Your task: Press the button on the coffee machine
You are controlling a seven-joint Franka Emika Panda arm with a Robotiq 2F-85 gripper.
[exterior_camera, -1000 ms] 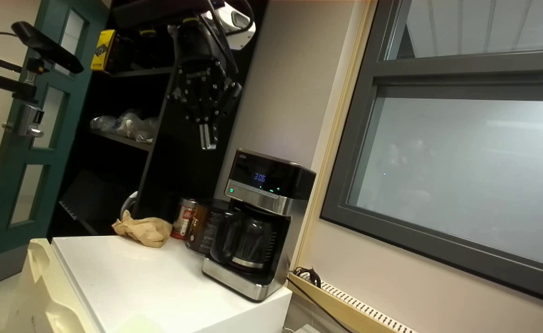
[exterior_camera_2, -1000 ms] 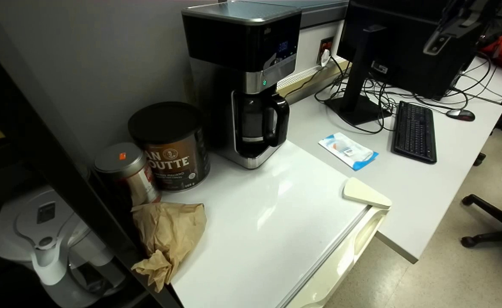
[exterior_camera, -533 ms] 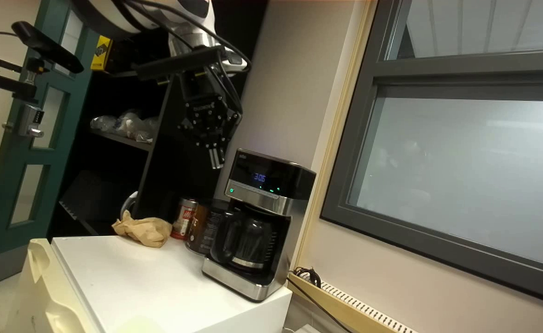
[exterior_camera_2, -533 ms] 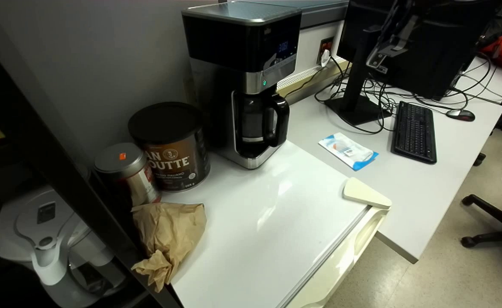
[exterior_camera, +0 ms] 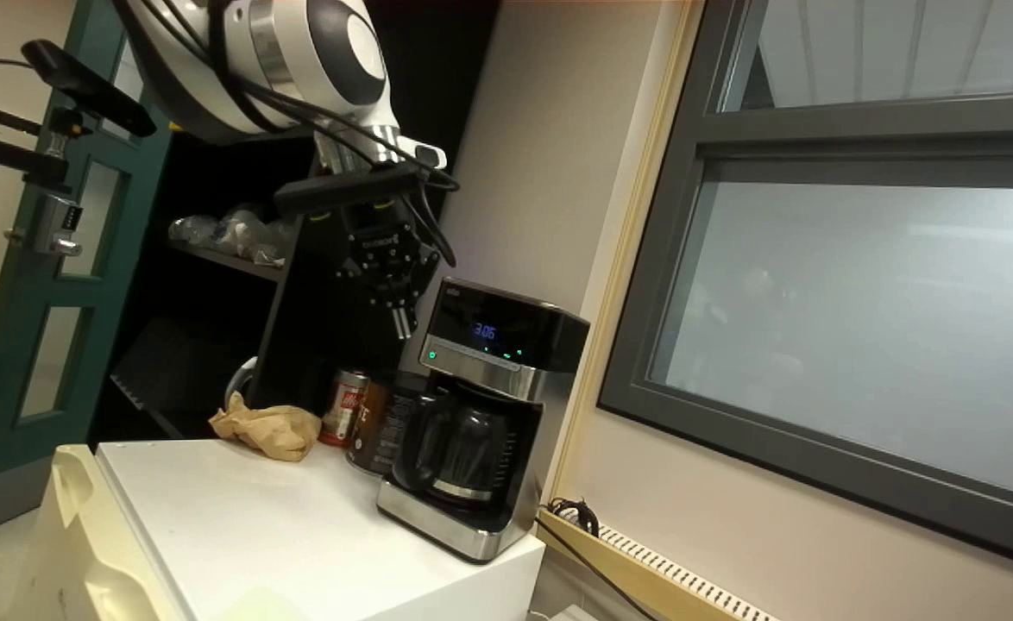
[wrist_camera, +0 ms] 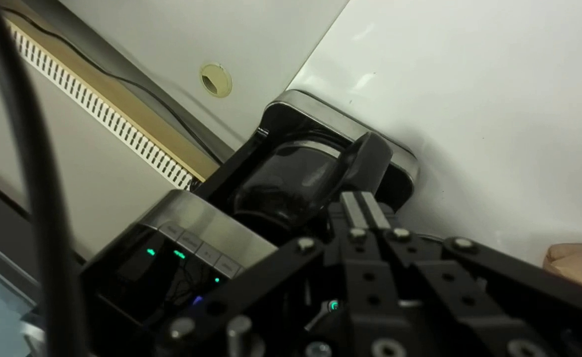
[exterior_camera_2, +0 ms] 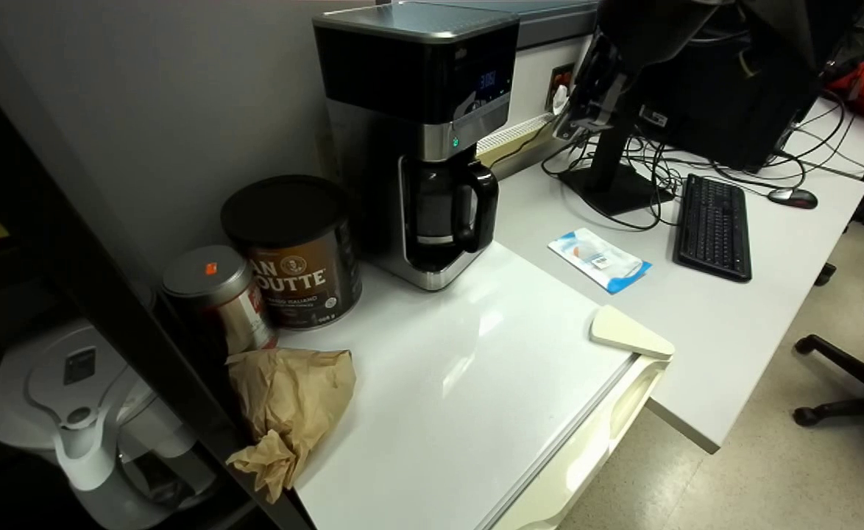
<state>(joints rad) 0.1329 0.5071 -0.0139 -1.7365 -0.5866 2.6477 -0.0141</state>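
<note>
The coffee machine (exterior_camera: 563,345) is black and boxy with a silver front panel and a dark glass carafe (exterior_camera: 472,457). It stands upright on a white top, and also shows in an exterior view (exterior_camera_2: 373,66) and the wrist view (wrist_camera: 206,220). A green-lit round button (exterior_camera: 432,354) sits at one end of its panel; it also shows in an exterior view (exterior_camera_2: 455,141) and between gripper parts in the wrist view (wrist_camera: 333,306). My gripper (exterior_camera: 404,323) is shut and empty, pointing down in front of the panel, apparently apart from it. Its fingertips (wrist_camera: 365,210) overlap the carafe handle in the wrist view.
A brown coffee can (exterior_camera_2: 292,287), a smaller tin (exterior_camera_2: 215,294) and a crumpled paper bag (exterior_camera_2: 292,412) stand beside the machine. A monitor (exterior_camera_2: 734,110), keyboard (exterior_camera_2: 713,224) and cables are on the adjoining desk. A dark shelf (exterior_camera: 243,267) stands behind.
My gripper has moved down and closer to the coffee machine's front panel, staying shut. More of the arm has come into view. The machine and other objects have not moved.
</note>
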